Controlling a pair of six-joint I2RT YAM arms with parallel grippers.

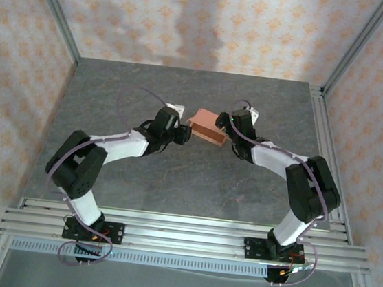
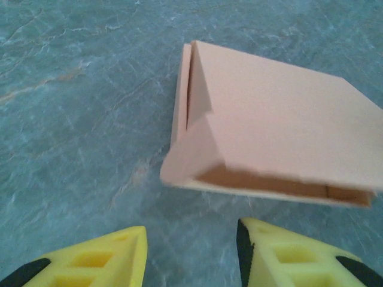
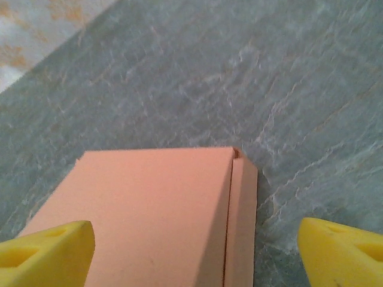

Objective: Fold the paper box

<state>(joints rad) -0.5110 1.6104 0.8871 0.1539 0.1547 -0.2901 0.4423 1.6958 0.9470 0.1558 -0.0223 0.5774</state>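
**Entry 1: left gripper** [image 2: 191, 232]. We record it as open. Its yellow fingers [image 2: 102, 258] stand apart with nothing clasped, and bare table [image 1: 173, 183] shows between them. It sits just beside the left end of the paper box [image 1: 207, 126], tips aimed at that end. A strip of table separates the tips from the card, so we note no contact.

**Entry 2: right gripper** [image 3: 196, 228]. We record it as open, spread wide. It hangs over the box's right end with the box between its fingertips. One fingertip [image 3: 51, 251] overlaps a corner of the box's top panel, and we cannot tell whether it touches. The other fingertip stands apart from the box's narrow side panel, with table visible in the gap. Nothing is clamped.

**Entry 3: paper box.** Salmon-orange card, folded into a low rectangular shape and lying flat on the table between the two grippers. At the end facing the left gripper, a rounded flap [image 2: 191, 152] hangs partly ajar, and a dark hollow shows under the top panel. At the right gripper's end, a narrow panel folds down along a crease.

**Entry 4: table.** Grey, marbled surface, spreading out around the box on every side.

**Entry 5: arms** [image 1: 118, 145]. White and black, they reach in toward the box from either side.
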